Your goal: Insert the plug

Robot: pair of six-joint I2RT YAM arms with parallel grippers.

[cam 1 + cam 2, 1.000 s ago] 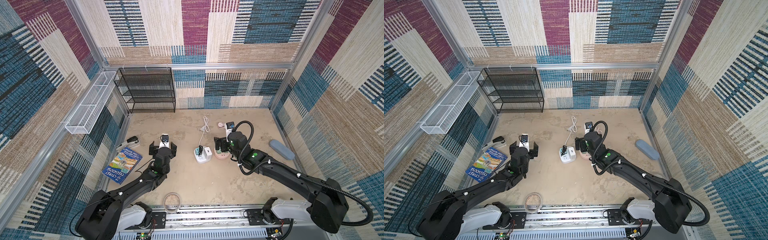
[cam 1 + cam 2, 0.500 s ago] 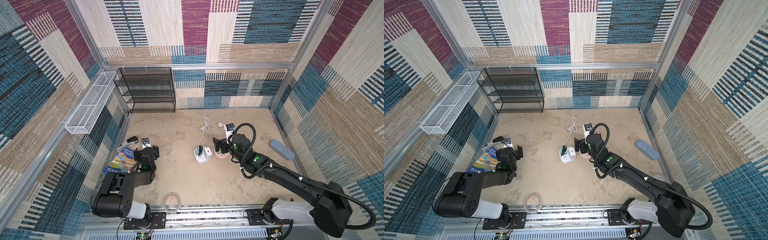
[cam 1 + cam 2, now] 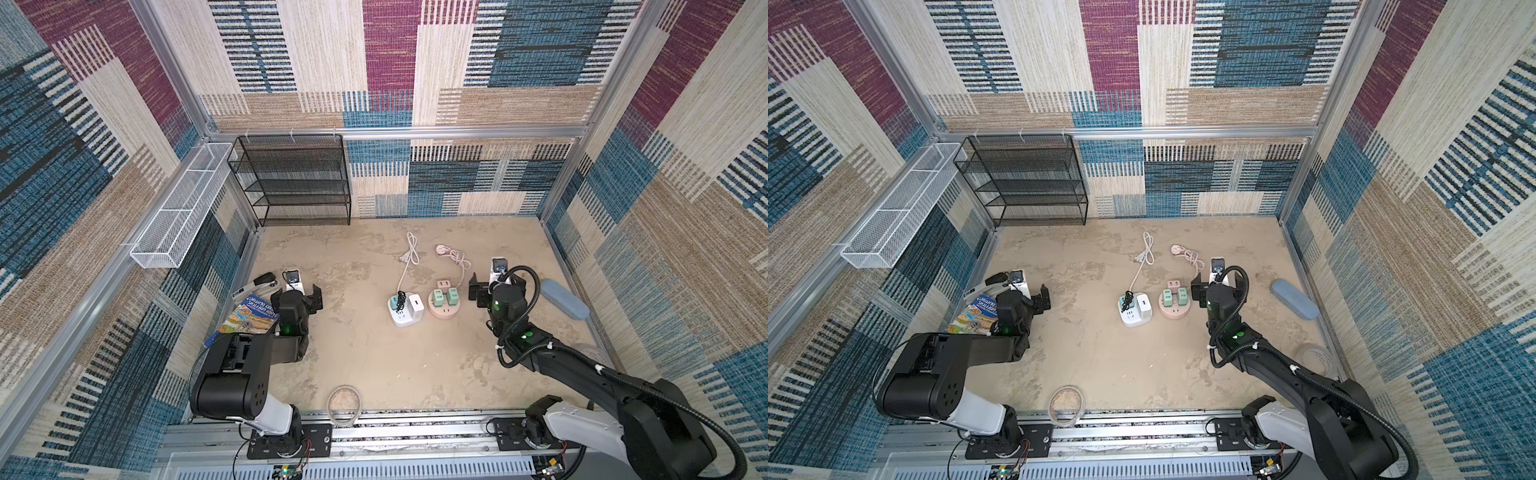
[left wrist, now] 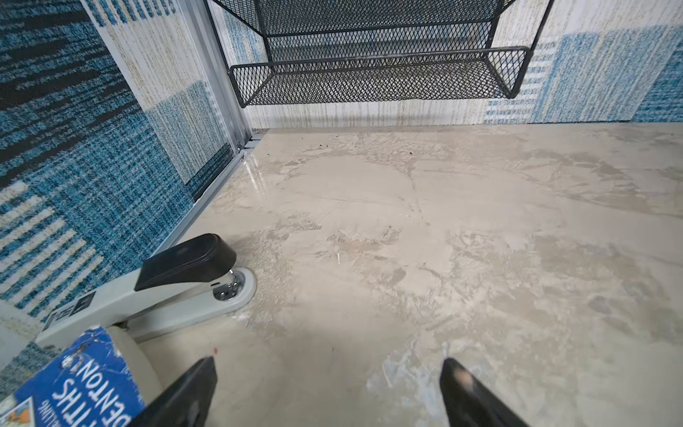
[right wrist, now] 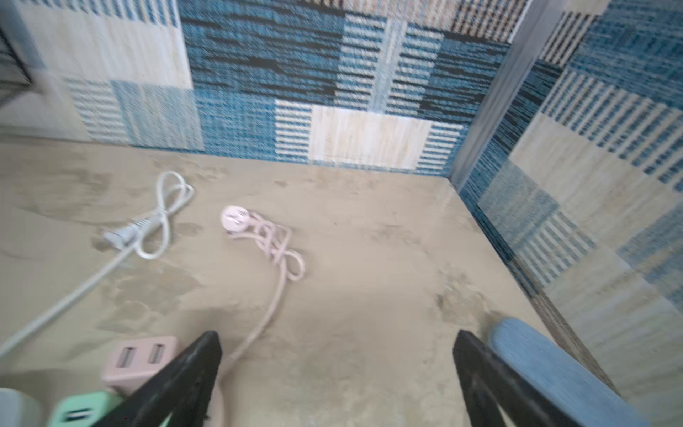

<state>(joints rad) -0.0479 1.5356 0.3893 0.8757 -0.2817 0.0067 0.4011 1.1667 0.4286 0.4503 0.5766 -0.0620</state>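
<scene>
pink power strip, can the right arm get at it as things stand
Probably yes: the open right gripper is right beside the pink power strip, with nothing between them.

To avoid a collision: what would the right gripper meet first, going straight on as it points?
The right gripper would likely meet bare floor first; the pink cord lies just beside its line. Depth is unclear.

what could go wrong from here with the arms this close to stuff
The open right gripper sits beside the round pink power strip. One finger is close to its green adapter and pink cord, so a sideways swing might knock a plug loose or drag the cord.
Its other finger is near the blue glasses case, which it might push.
The open left gripper is beside the book and stapler; it might snag them.
</scene>
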